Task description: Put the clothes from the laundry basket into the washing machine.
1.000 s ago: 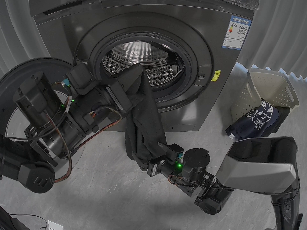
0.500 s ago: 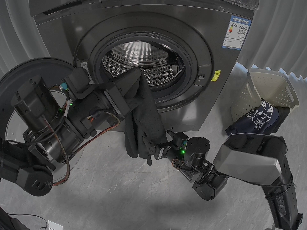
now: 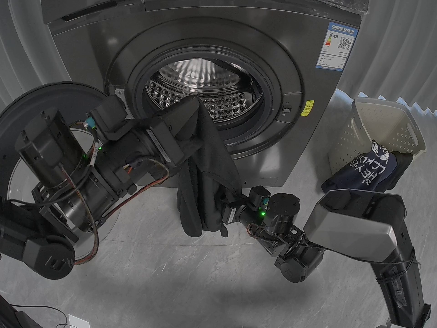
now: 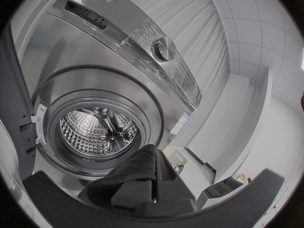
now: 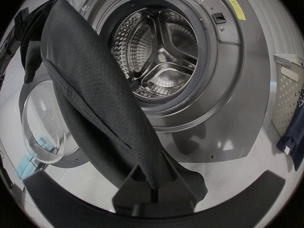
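— Well, nearest first. Lower centre of the head view?
— Right gripper, low over the grey floor. Fingers pinched together on the bottom end of the black garment.
— And up from there?
— Garment stretched upward and to the left as one long drape, with a loose fold hanging beneath it at centre. Upper end in the left gripper, left of centre, fingers likewise clamped on the cloth.
— Inside the washing machine yet?
— Not yet. Held in front of the round opening, top end over its lower left part in the head view, all of the cloth outside the drum. Perforated steel and paddles inside, clear from the right wrist.
— Door?
— Swung wide open at the left edge, round glass in the middle, partly hidden behind the left arm.
— Farther off?
— Pale laundry basket at the right edge, on the floor just beside the machine's right corner. Navy garment with white lettering draped over its near rim, part spilling down outside, something dark tucked beside it. Grey curtain behind everything, upper right.
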Tool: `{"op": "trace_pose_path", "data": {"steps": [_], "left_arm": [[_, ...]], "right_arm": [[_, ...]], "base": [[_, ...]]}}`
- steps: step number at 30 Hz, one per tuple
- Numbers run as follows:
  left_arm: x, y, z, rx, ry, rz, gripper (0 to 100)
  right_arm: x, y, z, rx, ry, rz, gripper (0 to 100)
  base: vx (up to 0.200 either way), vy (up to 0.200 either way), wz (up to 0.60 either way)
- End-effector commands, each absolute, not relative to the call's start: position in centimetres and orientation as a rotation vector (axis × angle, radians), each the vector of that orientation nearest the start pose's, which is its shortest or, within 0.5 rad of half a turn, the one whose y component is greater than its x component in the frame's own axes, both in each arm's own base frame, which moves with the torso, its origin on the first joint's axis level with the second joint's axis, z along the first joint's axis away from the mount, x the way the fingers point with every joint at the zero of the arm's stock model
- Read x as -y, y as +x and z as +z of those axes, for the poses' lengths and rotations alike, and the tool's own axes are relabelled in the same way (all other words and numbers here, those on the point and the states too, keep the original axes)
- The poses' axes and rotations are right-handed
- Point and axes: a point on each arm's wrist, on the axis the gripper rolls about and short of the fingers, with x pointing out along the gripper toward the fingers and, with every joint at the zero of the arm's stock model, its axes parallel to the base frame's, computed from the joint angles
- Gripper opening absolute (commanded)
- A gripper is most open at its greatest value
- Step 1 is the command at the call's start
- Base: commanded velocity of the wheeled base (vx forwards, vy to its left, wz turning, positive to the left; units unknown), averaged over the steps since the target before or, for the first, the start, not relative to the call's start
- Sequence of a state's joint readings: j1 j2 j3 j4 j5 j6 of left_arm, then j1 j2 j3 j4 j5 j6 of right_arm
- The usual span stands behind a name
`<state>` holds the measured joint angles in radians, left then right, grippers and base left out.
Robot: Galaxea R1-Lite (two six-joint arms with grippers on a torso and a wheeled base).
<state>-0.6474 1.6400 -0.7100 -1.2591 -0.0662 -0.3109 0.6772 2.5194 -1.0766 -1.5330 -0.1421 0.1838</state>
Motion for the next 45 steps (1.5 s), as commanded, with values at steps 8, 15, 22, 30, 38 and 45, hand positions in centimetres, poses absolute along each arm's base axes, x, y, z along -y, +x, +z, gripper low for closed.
{"op": "trace_pose_path", "data": {"steps": [8,15,22,30,38,45], "left_arm": [[16.5,22.2,23.9,0.215,-0.390,-0.736,0],[15.1,22.5,21.2,0.120,-0.349,-0.658,0],[13.9,22.7,19.5,0.056,-0.337,-0.596,0],[13.1,22.2,16.4,-0.050,-0.311,-0.533,0],[13.7,22.8,12.1,-0.203,-0.266,-0.524,100],[14.5,22.6,8.6,-0.310,-0.221,-0.535,100]], "right_arm": [[-22.5,32.3,7.0,0.043,0.183,0.491,0],[-17.1,29.7,11.6,0.090,0.151,0.455,0],[-16.4,27.3,16.5,0.228,0.184,0.516,0],[-16.9,26.6,16.6,0.222,0.198,0.557,0],[-18.3,24.9,17.3,0.232,0.218,0.627,0],[-19.1,24.3,17.1,0.215,0.240,0.646,0]], "base": [[0.000,0.000,0.00],[0.000,0.000,0.00],[0.000,0.000,0.00],[0.000,0.000,0.00],[0.000,0.000,0.00],[0.000,0.000,0.00]]}}
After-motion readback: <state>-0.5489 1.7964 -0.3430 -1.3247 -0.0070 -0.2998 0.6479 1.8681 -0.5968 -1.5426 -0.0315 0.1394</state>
